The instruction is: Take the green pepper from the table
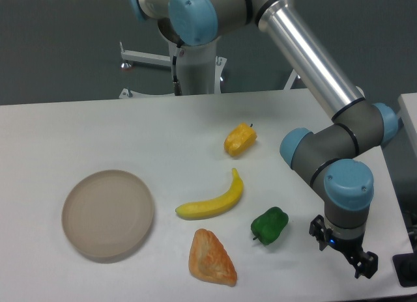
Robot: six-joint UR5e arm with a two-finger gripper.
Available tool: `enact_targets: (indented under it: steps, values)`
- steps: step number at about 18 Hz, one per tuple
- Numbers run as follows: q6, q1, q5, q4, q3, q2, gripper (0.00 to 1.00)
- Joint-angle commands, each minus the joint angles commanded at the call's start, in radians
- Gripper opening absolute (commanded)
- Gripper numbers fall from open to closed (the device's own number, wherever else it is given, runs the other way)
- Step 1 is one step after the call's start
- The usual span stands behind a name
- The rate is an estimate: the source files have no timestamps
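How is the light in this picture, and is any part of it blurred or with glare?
Fixed camera view: soft, even light, only faint shadows under the banana and green pepper; a bright streak of glare runs along the arm's metal tube; the gripper looks slightly soft, the white table is evenly lit.

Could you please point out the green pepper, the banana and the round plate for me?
Small glossy dark-green pepper (270, 225): fixed camera, middle of its body.
Curved yellow banana (212, 202): fixed camera, mid-length.
Round beige plate (108, 215): fixed camera, bare centre.
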Motion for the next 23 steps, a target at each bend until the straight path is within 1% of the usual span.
enact_targets:
  steps: [9,14,17,20,22,23]
  values:
    - [-0.002,0.000,0.000,0.002,0.002,-0.003,1.00]
    - [0.002,0.000,0.000,0.000,-0.008,-0.002,1.00]
    - [0.002,0.000,-0.014,-0.014,-0.024,0.011,1.00]
    - [-0.006,0.002,-0.038,-0.034,-0.064,0.040,1.00]
    - [-0.076,0.003,-0.075,-0.038,-0.093,0.066,1.00]
    - [-0.104,0.003,-0.098,-0.038,-0.119,0.084,1.00]
